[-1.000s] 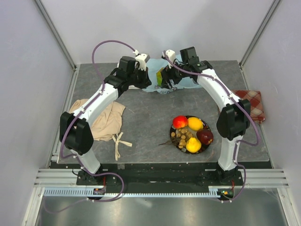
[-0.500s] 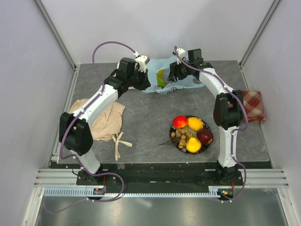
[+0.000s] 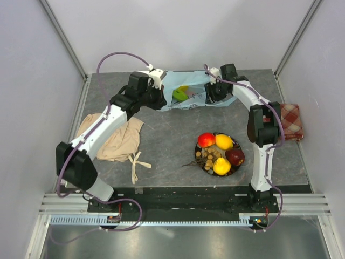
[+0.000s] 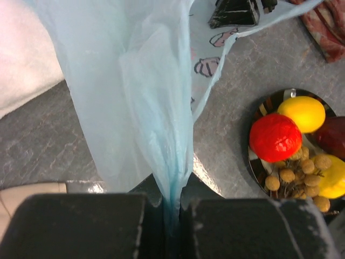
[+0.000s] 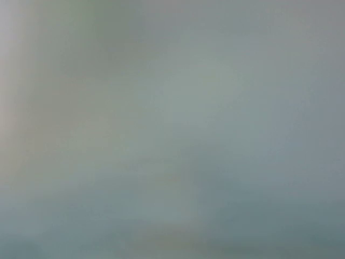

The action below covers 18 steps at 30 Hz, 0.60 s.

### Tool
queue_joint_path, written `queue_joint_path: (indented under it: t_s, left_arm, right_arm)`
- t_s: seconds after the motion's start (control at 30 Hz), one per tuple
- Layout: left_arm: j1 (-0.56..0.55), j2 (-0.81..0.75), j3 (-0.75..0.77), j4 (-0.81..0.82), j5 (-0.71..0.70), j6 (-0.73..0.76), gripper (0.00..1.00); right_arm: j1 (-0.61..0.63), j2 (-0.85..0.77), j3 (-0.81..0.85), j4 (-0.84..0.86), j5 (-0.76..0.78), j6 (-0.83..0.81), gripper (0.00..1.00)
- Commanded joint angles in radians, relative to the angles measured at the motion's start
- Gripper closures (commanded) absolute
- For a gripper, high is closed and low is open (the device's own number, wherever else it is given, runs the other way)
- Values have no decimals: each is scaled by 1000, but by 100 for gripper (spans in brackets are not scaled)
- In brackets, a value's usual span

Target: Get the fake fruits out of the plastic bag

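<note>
The light-blue plastic bag lies at the back middle of the table, stretched between both grippers. A green and yellow fruit shows through it. My left gripper is shut on the bag's left edge; in the left wrist view the film runs down into the closed jaws. My right gripper is at the bag's right side. Its wrist view is only blurred blue-grey film, so its jaws are hidden. A red apple, lemon, dark-red piece, pear and berry cluster lie on a dark plate.
A beige cloth lies at the left under my left arm. A red plaid cloth lies at the right edge. Walls close in the table on three sides. The plate of fruit also shows in the left wrist view.
My left gripper has pulled left and my right gripper right, so the bag is spread wider between them. The green and yellow fruit inside now shows more plainly.
</note>
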Motion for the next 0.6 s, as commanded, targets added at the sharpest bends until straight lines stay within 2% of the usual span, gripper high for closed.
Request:
queue_joint_path:
  t_s: [0.0,0.13,0.17,0.27,0.57]
  left_arm:
    - [3,-133,-80,-52,23,40,98]
    - [5,-129,-138,-54,28,44,98]
    - [3,-120,-140,-51,34,44,98]
    - [3,-81,-140,-43,40,50,98]
    - [5,-34,-83,-3,-5,-19,98]
  right_arm:
    - [-16,-136,-84,-102,9,-78,47]
    - [-12,-240,-155,-38,-111,-104,44]
    - [2,-254,-178,-15,-152,-109,40]
    - [48,-276,-186,76,-183,-123,35]
    - [162,-92,-8,79,-208,-146,39]
